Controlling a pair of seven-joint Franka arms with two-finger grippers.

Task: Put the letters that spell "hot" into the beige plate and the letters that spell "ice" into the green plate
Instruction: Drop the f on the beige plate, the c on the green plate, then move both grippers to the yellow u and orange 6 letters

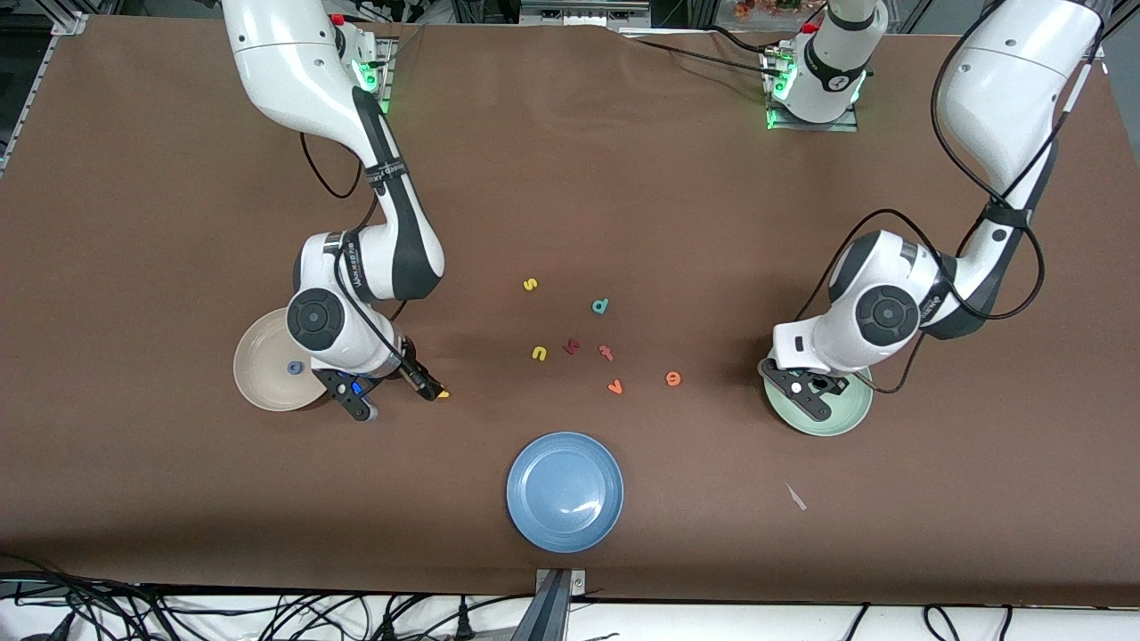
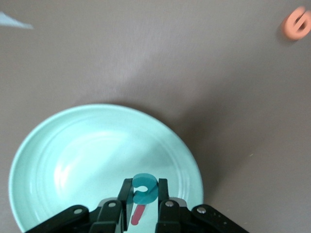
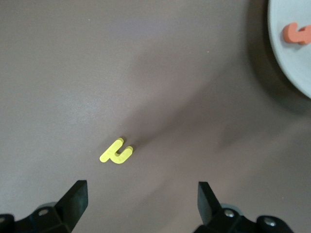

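1. Over the green plate (image 2: 43, 145), the left end effector (image 2: 144, 194) is clamped on the teal c (image 2: 145, 188); the dark red i (image 2: 138, 214) lies below in the plate.
2. Beside the beige plate (image 1: 258, 356), the right end effector (image 3: 141, 201) hangs over the tabletop (image 1: 570, 178) with fingers wide apart above the yellow h (image 3: 116, 152).
3. Foam letters likely weigh almost nothing and squash easily; pinch the h lightly across its stem.

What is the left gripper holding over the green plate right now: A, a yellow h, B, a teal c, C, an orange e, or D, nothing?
B: in the left wrist view the left gripper is shut on the teal c above the green plate.
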